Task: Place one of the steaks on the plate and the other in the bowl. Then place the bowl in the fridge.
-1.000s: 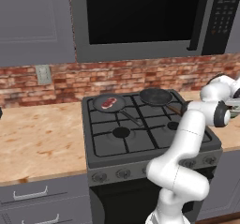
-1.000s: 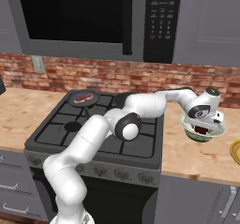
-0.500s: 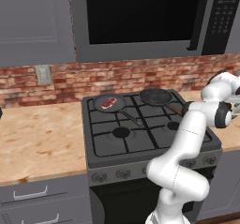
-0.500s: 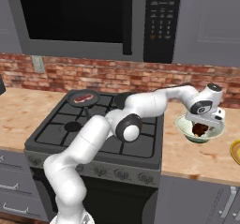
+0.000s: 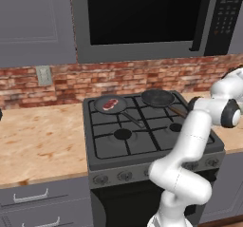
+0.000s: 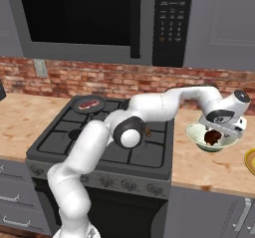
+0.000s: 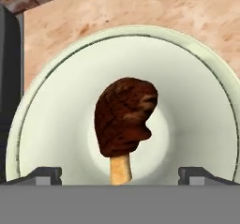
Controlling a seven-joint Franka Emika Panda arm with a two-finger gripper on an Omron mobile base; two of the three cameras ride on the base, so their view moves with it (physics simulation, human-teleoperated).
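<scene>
**Drumstick in the bowl, steak left in the pan**

We have the dark brown chicken drumstick with its pale bone stub (image 7: 124, 124) lying in the middle of the round, pale cream-white bowl with the flaring rim (image 7: 56, 78), which sits on the speckled tan counter (image 6: 199, 170) just to the right of the black gas stove (image 6: 64, 145). Our two-finger gripper (image 7: 119, 174) hovers directly above the bowl with its jaws spread wide and nothing between them. In the hand view the two dark fingertips (image 7: 44, 174) stand well to either side of the meat, neither touching it, so we judge the bowl half of the sorting done.

The red, white-marbled steak (image 5: 111, 103) lies in the dark frying pan (image 5: 110, 105) on the far left burner, well apart from our hand. The yellow plate (image 6: 250, 161) peeks in at the right edge of the right base view, beyond the bowl.

The next move, as we see it, calls for lifting clear of the bowl's rim, swinging left across the stove, and coming down on the marbled steak, which is flat and will need a low, careful pinch. The fridge step comes after.
</scene>
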